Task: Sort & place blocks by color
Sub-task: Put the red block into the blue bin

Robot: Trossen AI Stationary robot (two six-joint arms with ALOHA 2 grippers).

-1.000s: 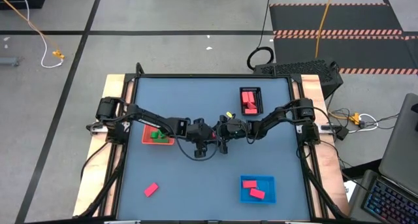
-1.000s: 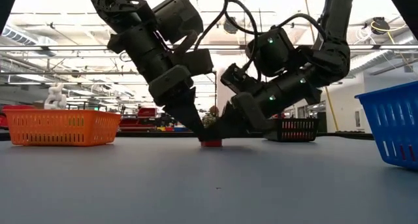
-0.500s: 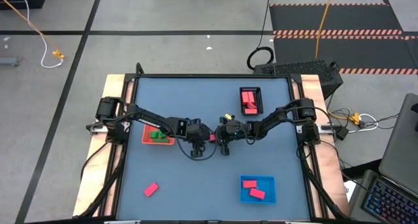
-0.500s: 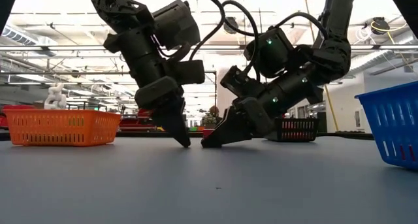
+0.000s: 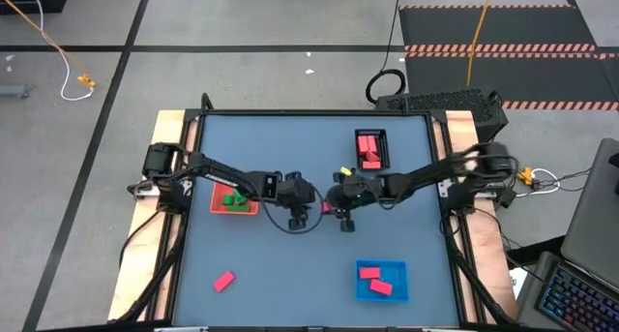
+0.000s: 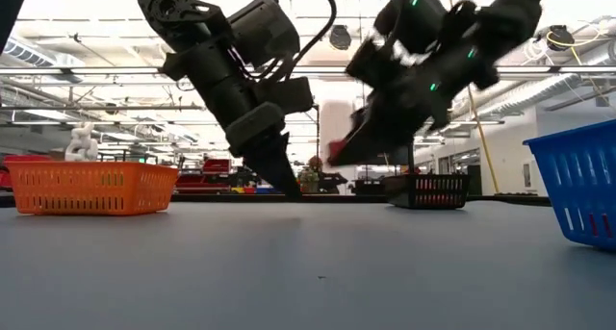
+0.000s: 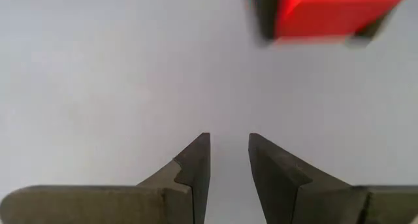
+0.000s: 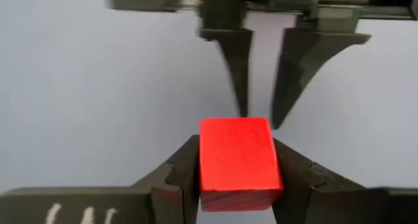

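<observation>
A red cube [image 8: 238, 160] sits between the fingers of my right gripper [image 8: 236, 175], above the middle of the table [image 5: 290, 264]; it also shows in the low view as the red cube [image 6: 338, 150]. My left gripper [image 7: 228, 160] is open and holds nothing. It points down at the table just to the left of the cube, with its fingertips [image 6: 292, 189] close to the surface. Green blocks [image 5: 232, 199] lie in the orange-red tray [image 5: 219, 209]. Red blocks [image 5: 367, 146] fill the black tray [image 5: 370, 134], and pink ones [image 5: 379, 286] lie in the blue tray [image 5: 364, 292]. One pink block [image 5: 223, 281] lies on the table. My right gripper pinches the red cube by two opposite side faces [image 8: 204, 160], one finger on each. The fingers slant down from the table's right side. The cube is lifted clear of the table, its top face showing between the fingers.
The three trays sit at the left, the far right and the near right of the table. In the low view the orange basket wall [image 6: 89, 187] and the blue basket wall [image 6: 577, 188] stand at the sides. Bare table lies near the front middle.
Both grippers met at the red cube on the table's middle. My right gripper took hold of it and rose quickly, carrying the cube clear of the surface. My left gripper drew back toward the left, then returned toward the middle, staying low.
</observation>
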